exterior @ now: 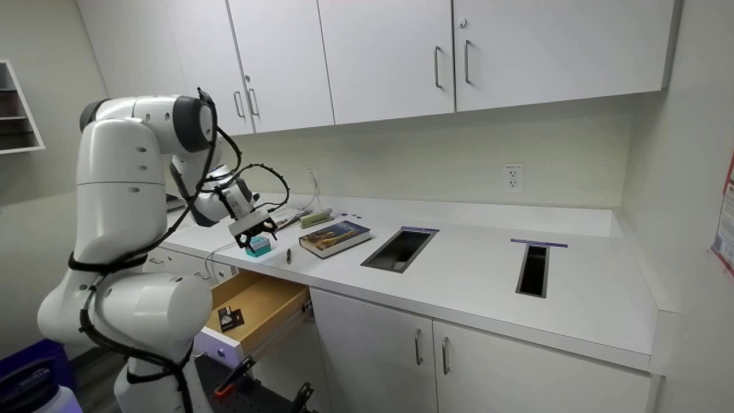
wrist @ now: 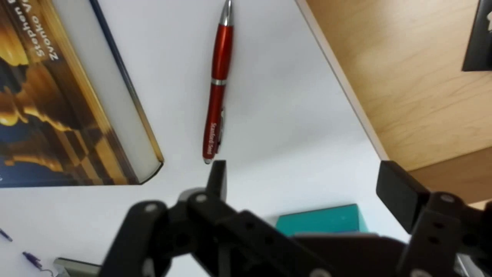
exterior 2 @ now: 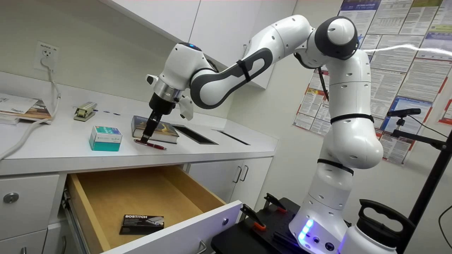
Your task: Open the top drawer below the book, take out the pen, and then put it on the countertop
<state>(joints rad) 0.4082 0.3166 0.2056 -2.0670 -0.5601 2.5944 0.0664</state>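
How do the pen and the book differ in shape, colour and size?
The pen is slim and rounded; the book is a broad, rectangular block. The pen is red with silver trim; the book has a picture cover in gold, brown and blue. The pen is much narrower and thinner than the book. Both lie on the countertop, and both carry pale lettering.

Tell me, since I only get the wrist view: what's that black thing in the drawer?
Observer: In an exterior view it's a small box printed BOSTITCH.
Operator: What's on the far side of the book from the pen?
Observer: A dark rectangular slot cut into the countertop, seen in both exterior views.
Operator: And what's the teal behind the pincer?
Observer: A small carton; an exterior view shows its sides whitish above the teal.
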